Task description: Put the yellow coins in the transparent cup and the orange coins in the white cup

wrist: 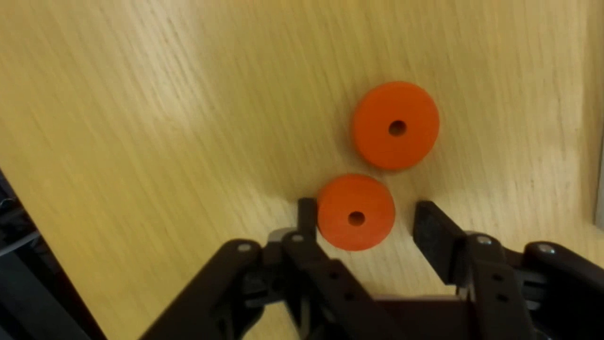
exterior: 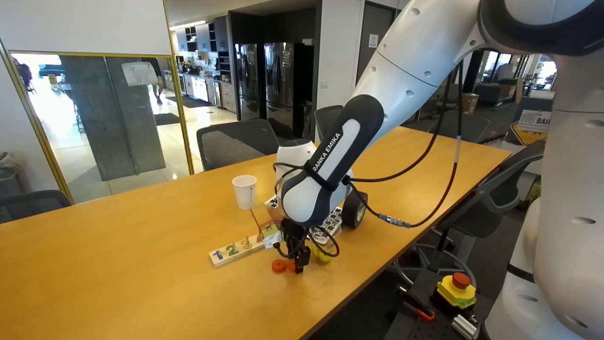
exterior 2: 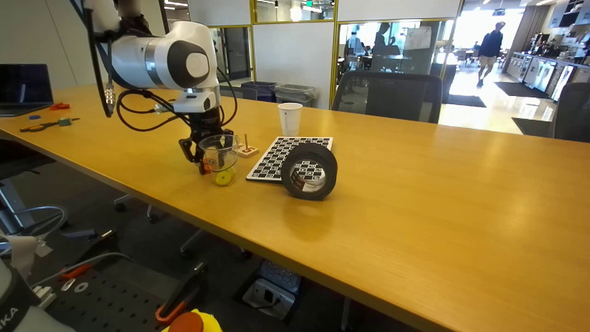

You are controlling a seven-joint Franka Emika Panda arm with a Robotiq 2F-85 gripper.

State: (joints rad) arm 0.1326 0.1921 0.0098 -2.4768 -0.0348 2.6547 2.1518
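Two orange coins lie flat on the table. In the wrist view the nearer orange coin [wrist: 356, 231] is between the fingers of my open gripper [wrist: 363, 210]; the left finger is at its edge and a gap shows on the right. The farther orange coin [wrist: 396, 146] lies just beyond the fingers. In an exterior view my gripper [exterior: 299, 269] partly hides one coin beside the other orange coin [exterior: 279, 266]. The transparent cup [exterior 2: 230, 157] stands close to the gripper, with yellow coins [exterior 2: 224, 177] seen at its bottom. The white cup [exterior 2: 290, 121] stands upright farther back, also in an exterior view [exterior: 244, 193].
A wooden number board [exterior: 236, 250] lies near the gripper. A checkered board [exterior 2: 272, 159] lies flat, and a black tape roll [exterior 2: 329, 173] stands on edge by it. A laptop [exterior 2: 25, 87] and pliers [exterior 2: 39, 127] are at the table's far end.
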